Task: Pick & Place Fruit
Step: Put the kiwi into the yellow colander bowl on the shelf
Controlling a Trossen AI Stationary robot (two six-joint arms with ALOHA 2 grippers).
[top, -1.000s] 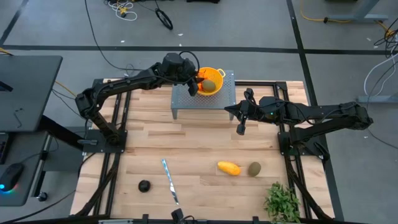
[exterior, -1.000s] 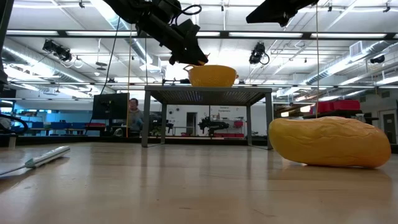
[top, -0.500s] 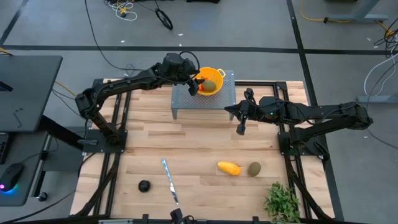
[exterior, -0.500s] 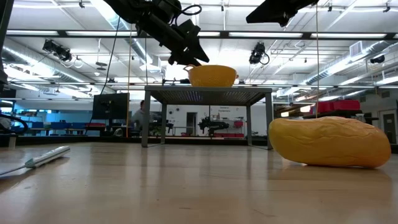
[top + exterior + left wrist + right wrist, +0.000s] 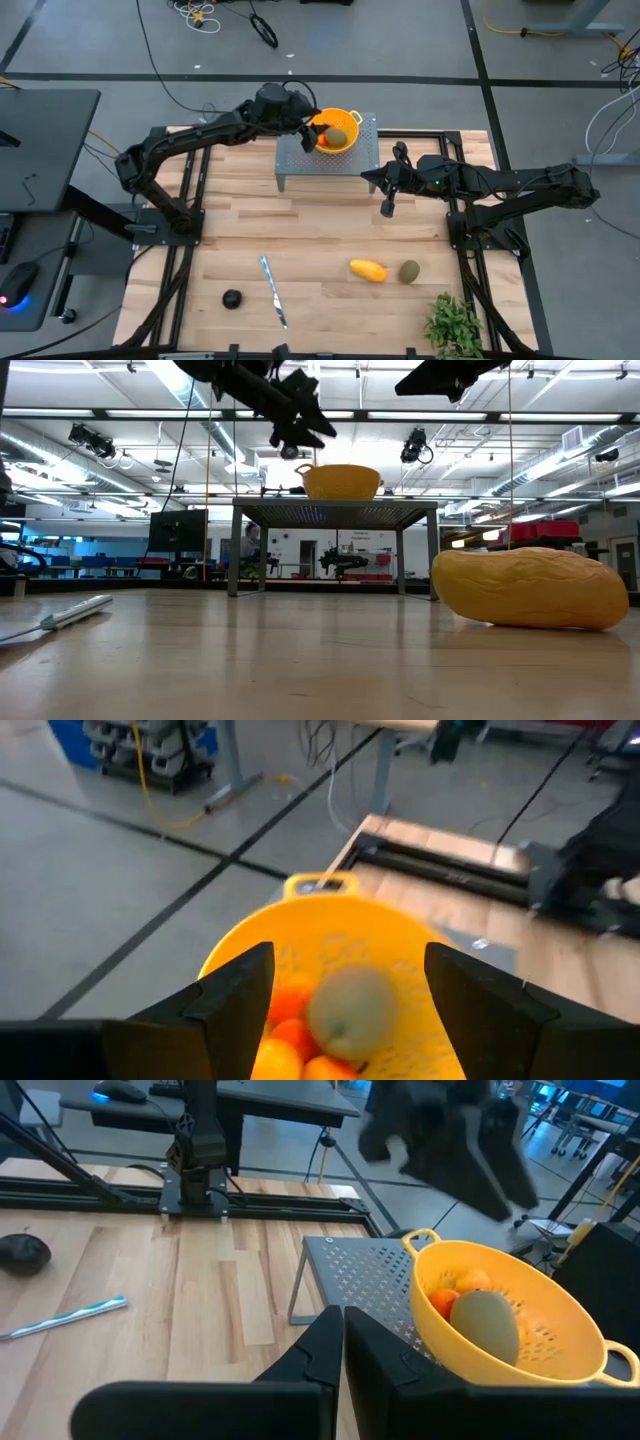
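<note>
Above the yellow perforated plastic colander (image 5: 338, 131) the left end effector (image 5: 305, 124) hangs with its fingers (image 5: 232, 995) spread wide and holding nothing. A second ago it sat lower, right at the colander's near rim; it has since lifted clear and pulled slightly toward its own side, as the low view shows from the gap between its tips and the bowl. The colander stands on a grey perforated metal stand (image 5: 300, 164) at the far middle of the light wooden table (image 5: 320, 240). Inside it lie an olive-green oval fruit (image 5: 485, 1323) and several small orange-red fruits (image 5: 447, 1298), touching one another.

The right end effector (image 5: 387, 207) hangs with its fingers pressed together, empty, just beside the stand's right end and over bare wood; it has not moved.

On the near part of the table a yellow-orange oblong fruit (image 5: 367, 270) lies just beside a second olive-green oval fruit (image 5: 409, 271). A dark, near-black round fruit (image 5: 232, 298) sits well apart toward the near left, with a slim silver knife (image 5: 272, 290) between it and the oblong one. A leafy green plant (image 5: 453, 325) occupies the near right corner. The middle of the table, between stand and fruit, is open wood.
</note>
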